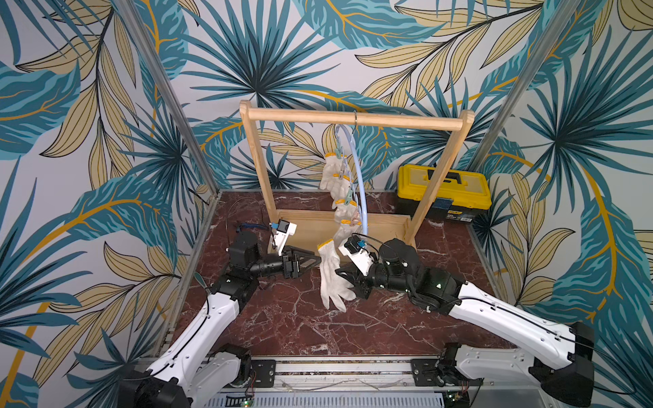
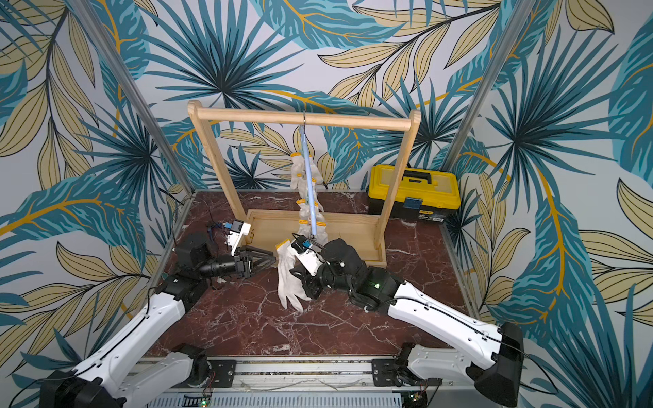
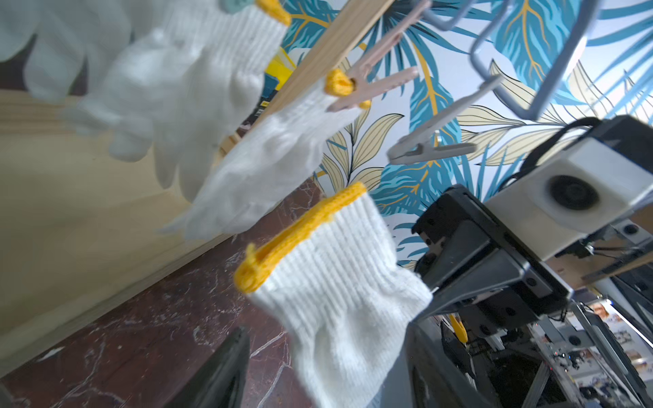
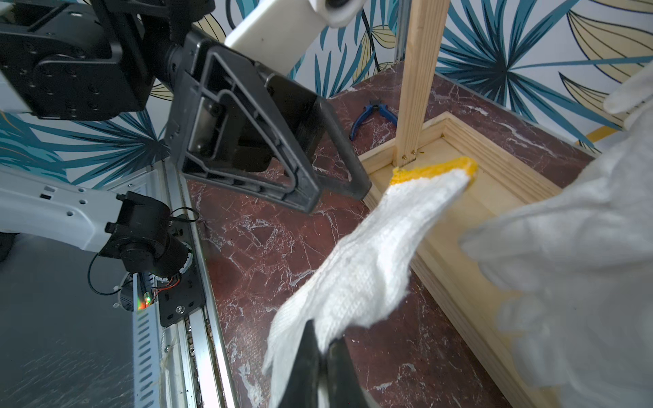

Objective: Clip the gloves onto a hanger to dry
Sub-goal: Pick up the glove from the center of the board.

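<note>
White glove (image 1: pixel 328 282) seemingly upright, cuff up; right end effector (image 1: pixel 340 273) clamps it; left end effector (image 1: pixel 313 263) apart

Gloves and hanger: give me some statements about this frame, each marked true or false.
1. The right pincer is shut on a loose glove. True.
2. The left pincer grips that glove too. False: it is open and holds nothing, next to the glove's cuff.
3. The hanger lies flat on the table. False: it hangs by its hook from the rail of the wooden rack.
4. Several gloves are clipped along the hanger. True.
5. A yellow toolbox stands behind the rack, lid closed. True.
</note>
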You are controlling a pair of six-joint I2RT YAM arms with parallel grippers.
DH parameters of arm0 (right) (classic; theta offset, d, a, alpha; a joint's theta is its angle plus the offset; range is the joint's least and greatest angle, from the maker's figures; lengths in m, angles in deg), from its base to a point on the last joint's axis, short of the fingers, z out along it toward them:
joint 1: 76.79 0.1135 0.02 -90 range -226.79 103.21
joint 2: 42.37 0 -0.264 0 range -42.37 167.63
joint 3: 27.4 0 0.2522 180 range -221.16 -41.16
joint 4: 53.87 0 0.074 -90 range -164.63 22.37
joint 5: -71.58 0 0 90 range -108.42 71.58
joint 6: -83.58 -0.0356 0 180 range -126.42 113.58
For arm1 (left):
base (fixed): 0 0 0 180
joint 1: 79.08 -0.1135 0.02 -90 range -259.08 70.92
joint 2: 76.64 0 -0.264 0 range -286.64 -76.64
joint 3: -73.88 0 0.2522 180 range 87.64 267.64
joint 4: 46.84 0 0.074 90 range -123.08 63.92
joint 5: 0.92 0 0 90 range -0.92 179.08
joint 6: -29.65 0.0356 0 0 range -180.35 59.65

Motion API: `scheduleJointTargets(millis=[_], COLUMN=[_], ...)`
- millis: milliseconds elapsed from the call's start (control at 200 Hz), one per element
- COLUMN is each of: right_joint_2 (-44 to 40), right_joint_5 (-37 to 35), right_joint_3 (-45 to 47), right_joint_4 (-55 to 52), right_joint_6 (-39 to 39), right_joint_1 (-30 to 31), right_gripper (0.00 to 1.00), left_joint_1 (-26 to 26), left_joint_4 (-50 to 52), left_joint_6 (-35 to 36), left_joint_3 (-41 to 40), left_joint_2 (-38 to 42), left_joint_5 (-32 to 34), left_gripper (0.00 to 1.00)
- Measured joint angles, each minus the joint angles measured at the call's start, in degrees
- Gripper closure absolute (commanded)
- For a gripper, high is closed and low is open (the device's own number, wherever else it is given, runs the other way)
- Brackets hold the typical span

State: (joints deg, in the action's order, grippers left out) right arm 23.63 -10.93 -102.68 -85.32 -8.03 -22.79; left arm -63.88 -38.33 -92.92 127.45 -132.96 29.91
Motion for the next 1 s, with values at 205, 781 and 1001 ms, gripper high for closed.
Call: scheduleJointTargets(millis=[205, 781, 1001], right_joint_2=[0.0, 0.3, 1.0], right_joint_5=[1.9, 4.2, 3.2], right_joint_3=[-2.4, -2.3, 0.8], right_joint_4=[0.9, 6.0, 10.7], right_joint_6=[1.7, 2.7, 1.0], right_joint_1=[0.0, 0.0, 0.0], right_gripper=[1.0, 1.0, 1.0], left_joint_1=[0.7, 0.5, 0.5], left_joint_4=[-1.4, -3.4, -4.3], left_joint_6=[1.0, -2.1, -2.8], left_joint_3=[3.2, 4.1, 5.2], left_joint_2=[0.0, -4.0, -2.3], left_joint_5=[0.5, 2.9, 1.9], left_gripper=[0.32, 0.39, 0.52])
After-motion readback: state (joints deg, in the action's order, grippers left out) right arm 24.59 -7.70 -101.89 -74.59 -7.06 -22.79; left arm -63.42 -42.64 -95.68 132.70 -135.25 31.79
